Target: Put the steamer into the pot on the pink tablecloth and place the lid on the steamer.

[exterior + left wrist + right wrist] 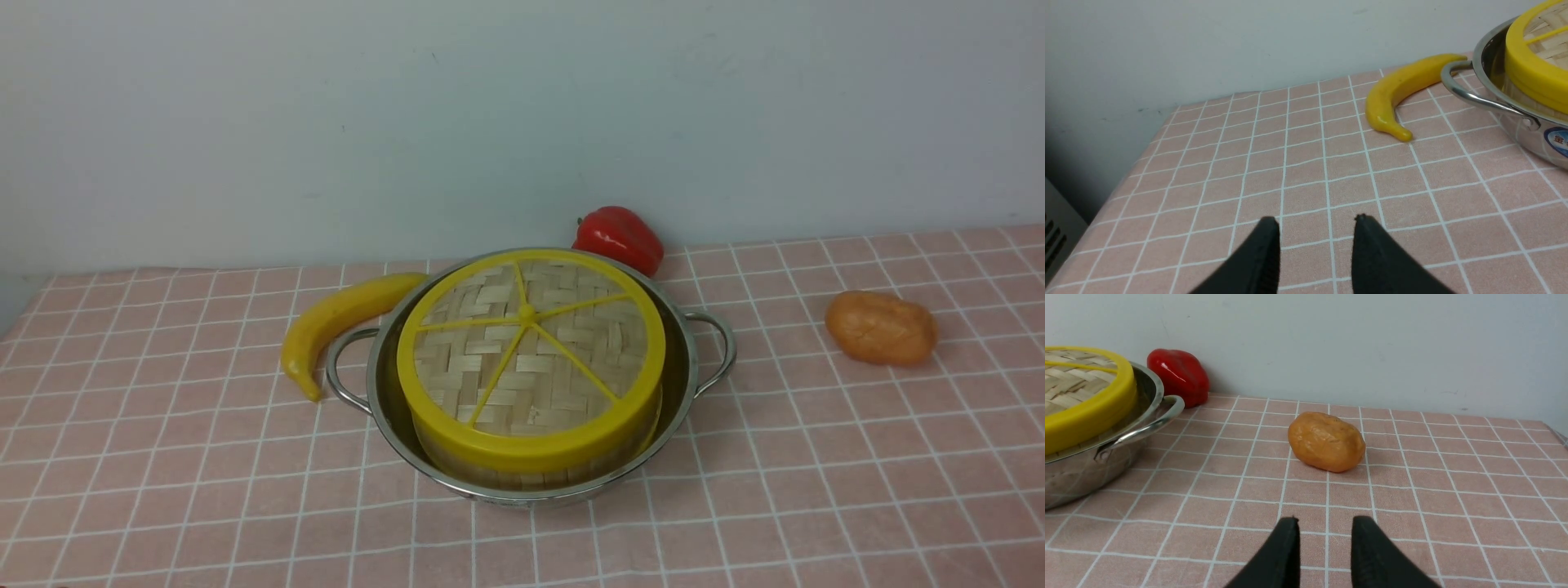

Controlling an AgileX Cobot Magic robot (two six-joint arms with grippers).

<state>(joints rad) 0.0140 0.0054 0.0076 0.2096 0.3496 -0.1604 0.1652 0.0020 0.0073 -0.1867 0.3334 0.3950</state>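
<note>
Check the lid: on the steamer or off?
On. The lid sits flat atop the steamer, which stands inside the pot; neither gripper touches it.

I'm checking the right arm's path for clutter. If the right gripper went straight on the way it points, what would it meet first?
Probably the orange potato-like toy, almost dead ahead of the right gripper on the pink tablecloth; only bare cloth lies between them, though depth is uncertain.

One pot (384, 384), one steamer (522, 469), one lid (531, 351), one banana (335, 318), one red pepper (618, 237), one potato (880, 327), two grippers: left gripper (1316, 222), right gripper (1325, 522).
</note>
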